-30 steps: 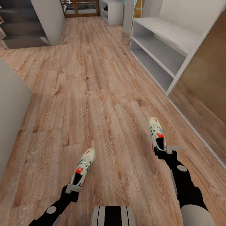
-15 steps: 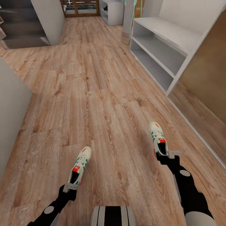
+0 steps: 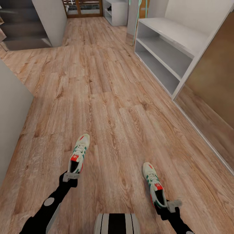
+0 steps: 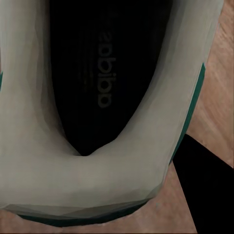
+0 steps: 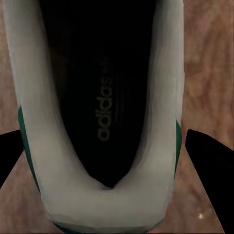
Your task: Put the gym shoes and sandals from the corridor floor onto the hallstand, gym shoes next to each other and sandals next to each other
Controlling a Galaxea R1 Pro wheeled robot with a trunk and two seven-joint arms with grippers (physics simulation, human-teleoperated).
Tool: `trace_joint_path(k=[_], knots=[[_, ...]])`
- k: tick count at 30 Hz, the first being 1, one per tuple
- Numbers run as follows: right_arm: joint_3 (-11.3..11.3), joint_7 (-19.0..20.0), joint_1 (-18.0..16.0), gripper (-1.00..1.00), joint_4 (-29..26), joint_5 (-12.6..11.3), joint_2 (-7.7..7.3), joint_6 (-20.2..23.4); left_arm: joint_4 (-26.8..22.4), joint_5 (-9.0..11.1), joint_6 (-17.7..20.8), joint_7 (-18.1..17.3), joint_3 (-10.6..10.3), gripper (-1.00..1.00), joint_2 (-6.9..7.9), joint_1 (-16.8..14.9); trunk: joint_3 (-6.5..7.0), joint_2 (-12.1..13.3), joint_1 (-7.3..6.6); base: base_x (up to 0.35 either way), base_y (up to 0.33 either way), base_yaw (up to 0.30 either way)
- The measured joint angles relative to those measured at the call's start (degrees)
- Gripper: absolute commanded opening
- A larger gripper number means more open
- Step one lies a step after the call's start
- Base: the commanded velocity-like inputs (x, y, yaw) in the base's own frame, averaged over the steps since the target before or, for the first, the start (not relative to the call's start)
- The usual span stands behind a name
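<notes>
Each gripper holds one of the two gym shoes by its heel above the corridor floor (image 3: 107, 97). My left gripper (image 3: 71, 176) is shut on a white, green-striped gym shoe (image 3: 79, 155) that points away from me. My right gripper (image 3: 171, 204) is shut on the other gym shoe (image 3: 153, 186), low and near my base. Both wrist views look into a shoe's dark opening and white heel collar (image 4: 92, 190) (image 5: 97, 204), with dark fingers (image 5: 209, 165) beside it. The light-grey hallstand (image 3: 169, 35) stands ahead on the right, its shelves bare. The sandals are out of view.
A grey wall corner (image 3: 11, 113) juts in at the left. Dark shelves stand at the far left. A smaller grey shelf unit (image 3: 115, 11) and a glazed door (image 3: 83, 8) close the corridor's far end. A brown panel (image 3: 214, 74) follows the hallstand.
The right arm has pulled back toward me and to the left, carrying its shoe low. The left arm has shifted left and forward with its shoe. The camera has not moved.
</notes>
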Motion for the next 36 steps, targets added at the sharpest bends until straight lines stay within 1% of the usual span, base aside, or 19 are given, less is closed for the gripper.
trace_joint_path(k=[1,2,3,4,7,12,14,16,18,19,23,28,36], knots=[[-0.3,-0.1,-0.1,-1.0,-2.1,-0.2,-0.05,-1.1,-0.2,0.1,0.2,0.0,0.0,-1.0,0.0,0.5,0.02,0.0,-0.01,0.0,0.0,0.0],[-0.9,-0.1,0.0,-1.0,-1.4,-0.5,-0.08,-2.1,-0.3,0.1,0.3,0.0,0.0,-1.0,0.03,1.0,0.01,0.0,-0.01,0.0,0.0,0.0],[-0.3,0.0,0.0,-1.0,-0.9,0.0,-0.07,-2.6,-0.3,0.1,0.3,0.0,0.1,-1.0,0.04,1.3,0.01,0.0,-0.01,0.0,0.0,0.0],[-0.5,0.0,0.0,-1.0,0.0,-0.2,-0.09,-3.5,-0.2,0.1,0.3,0.0,0.1,-1.0,0.07,2.1,0.01,0.0,-0.01,0.0,0.0,0.0],[-0.5,0.0,0.5,-1.0,0.9,-0.2,-0.09,-4.2,0.0,0.0,-0.1,0.2,0.2,-1.0,0.09,5.8,0.01,0.0,-0.01,0.0,0.0,0.0],[-0.4,0.0,0.7,-1.0,1.1,-0.2,-0.03,-4.4,0.1,0.2,-0.4,0.3,0.2,-1.0,0.0,8.0,0.01,0.0,-0.01,0.0,0.0,0.0],[-0.4,0.0,0.7,-1.0,1.1,-0.2,-0.02,-4.4,0.2,0.4,-0.7,0.4,0.2,-1.0,0.0,8.3,0.01,0.0,-0.01,0.0,0.0,0.0],[-0.4,0.0,0.8,-1.0,1.2,-0.2,-0.02,-4.4,0.6,1.2,-1.0,0.4,0.2,-1.0,0.04,8.5,0.01,0.0,-0.01,0.0,0.0,0.0],[-0.4,0.0,0.8,-1.0,1.2,-0.2,-0.02,-4.4,1.3,2.4,-1.3,0.4,0.5,-1.0,0.06,8.6,0.01,0.0,-0.01,0.0,0.0,0.0],[-0.4,0.0,0.8,-1.0,1.2,-0.2,-0.02,-4.4,2.0,3.1,-1.6,0.4,0.9,-1.0,0.06,8.6,0.01,0.0,-0.01,0.0,0.0,0.0],[-0.4,0.0,0.8,-1.0,1.2,-0.2,-0.02,-4.4,4.1,4.2,-3.1,0.7,2.0,-1.0,0.02,8.7,0.1,0.0,-0.01,0.0,0.0,0.0],[-0.4,0.0,0.8,-1.0,1.2,-0.2,-0.02,-4.4,6.4,4.4,-6.0,2.6,2.5,-1.0,-0.02,8.7,0.46,0.0,-0.01,0.0,0.0,0.0],[-0.4,0.0,0.8,-1.0,1.3,-0.2,-0.02,-4.4,7.8,4.2,-7.2,3.6,2.5,-1.0,-0.09,8.7,1.15,0.0,-0.01,0.0,0.0,0.0]])
